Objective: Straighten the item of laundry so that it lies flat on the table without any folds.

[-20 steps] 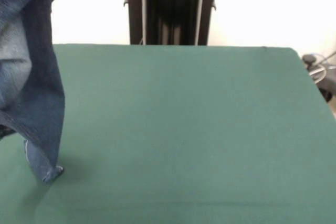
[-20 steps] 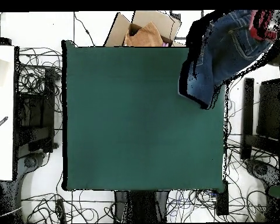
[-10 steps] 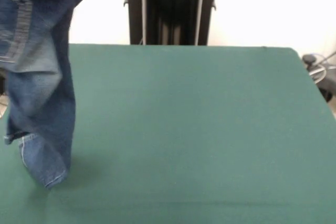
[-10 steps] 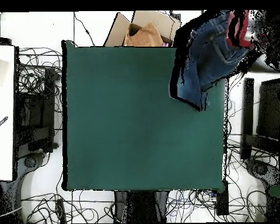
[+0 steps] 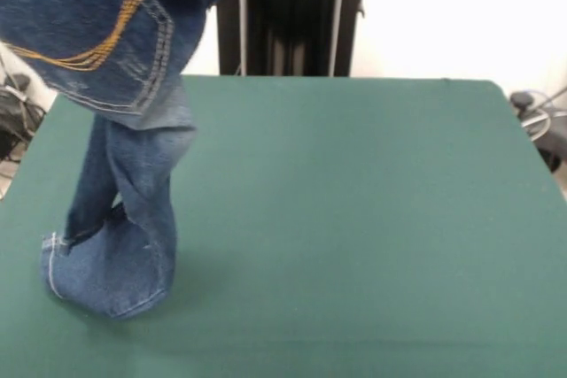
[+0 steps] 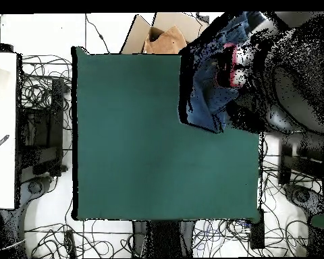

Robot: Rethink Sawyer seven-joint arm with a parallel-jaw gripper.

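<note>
Hanging jeans (image 5: 124, 130), hems on table (image 5: 354, 219); cardboard box (image 6: 166, 34) beyond.

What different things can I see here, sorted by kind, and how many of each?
Jeans: 1, hanging, leg ends resting on the table
Green table: 1
Cardboard box: 1, beyond the table's edge
Black pedestal: 1
Total: 4

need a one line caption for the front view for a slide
Small blue denim jeans with an orange-stitched pocket hang from above, leg ends crumpled on the dark green felt-covered table.
</note>
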